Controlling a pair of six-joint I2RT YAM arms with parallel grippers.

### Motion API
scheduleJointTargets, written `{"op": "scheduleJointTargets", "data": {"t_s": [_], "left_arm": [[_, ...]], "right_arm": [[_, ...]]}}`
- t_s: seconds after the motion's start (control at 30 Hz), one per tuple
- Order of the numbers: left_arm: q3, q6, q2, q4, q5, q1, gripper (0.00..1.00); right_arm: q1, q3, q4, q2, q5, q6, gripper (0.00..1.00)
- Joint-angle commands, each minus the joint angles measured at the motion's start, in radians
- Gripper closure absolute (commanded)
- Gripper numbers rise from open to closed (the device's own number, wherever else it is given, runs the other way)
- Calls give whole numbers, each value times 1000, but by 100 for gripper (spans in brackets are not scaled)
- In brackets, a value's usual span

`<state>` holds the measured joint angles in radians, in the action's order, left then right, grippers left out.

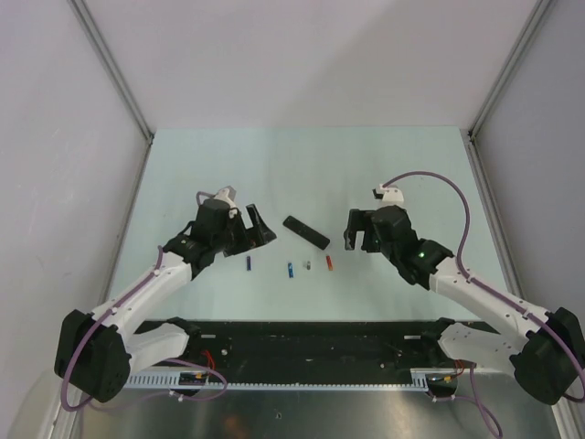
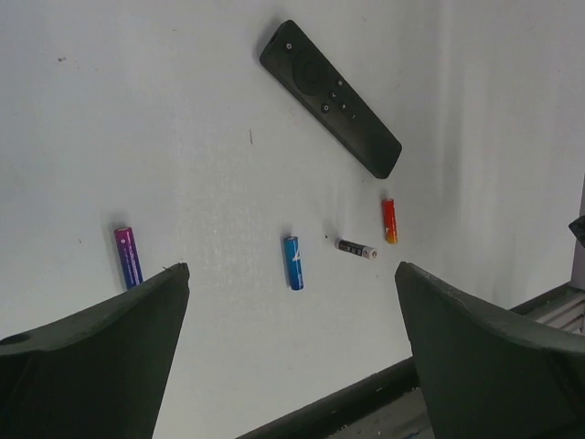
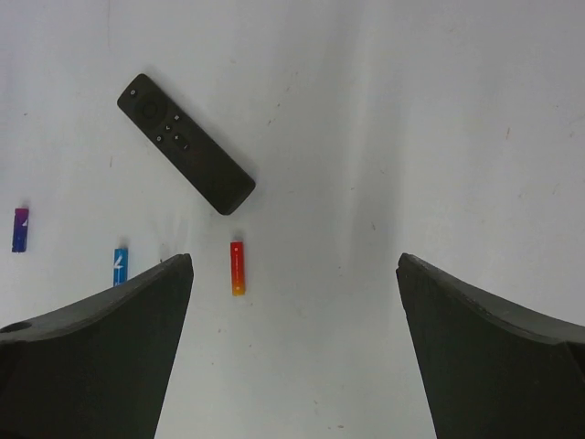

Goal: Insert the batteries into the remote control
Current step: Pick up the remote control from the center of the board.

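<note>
The black remote control (image 1: 306, 232) (image 2: 329, 98) (image 3: 186, 144) lies button side up, slanted, at the table's middle. In front of it the batteries lie apart in a row: dark blue (image 1: 249, 263) (image 2: 128, 257) (image 3: 20, 229), lighter blue (image 1: 291, 270) (image 2: 292, 262) (image 3: 120, 265), grey-silver (image 1: 308, 265) (image 2: 356, 249), orange-red (image 1: 329, 263) (image 2: 389, 220) (image 3: 238, 268). My left gripper (image 1: 259, 227) (image 2: 292, 274) hovers left of the remote, open and empty. Right of the remote hangs my right gripper (image 1: 359, 233) (image 3: 294, 261), also open and empty.
A black rail (image 1: 311, 334) (image 2: 347, 393) runs along the table's near edge, between the arm bases. Grey walls with metal posts (image 1: 114, 64) close in the left, right and back sides.
</note>
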<state>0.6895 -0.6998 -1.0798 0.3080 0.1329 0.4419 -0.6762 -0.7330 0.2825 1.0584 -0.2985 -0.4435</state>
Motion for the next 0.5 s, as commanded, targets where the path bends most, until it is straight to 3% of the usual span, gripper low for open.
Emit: {"op": "scheduleJointTargets", "data": {"t_s": [0.0,0.07,0.23,0.47], "left_arm": [[10,-49,14,-32,-20,1,0],[34,-59,-11,-37,-22,33,4],[132,-157,-106,-35,-246,196,12],[261,-309,-366,-33,-269,222,22]], "right_arm": [[-23,-8,-5,-26,-39,0,0],[-32,-9,1,-32,-53,-3,0],[-37,-8,14,-21,-70,-33,0],[-52,-8,20,-14,-70,-61,0]]}}
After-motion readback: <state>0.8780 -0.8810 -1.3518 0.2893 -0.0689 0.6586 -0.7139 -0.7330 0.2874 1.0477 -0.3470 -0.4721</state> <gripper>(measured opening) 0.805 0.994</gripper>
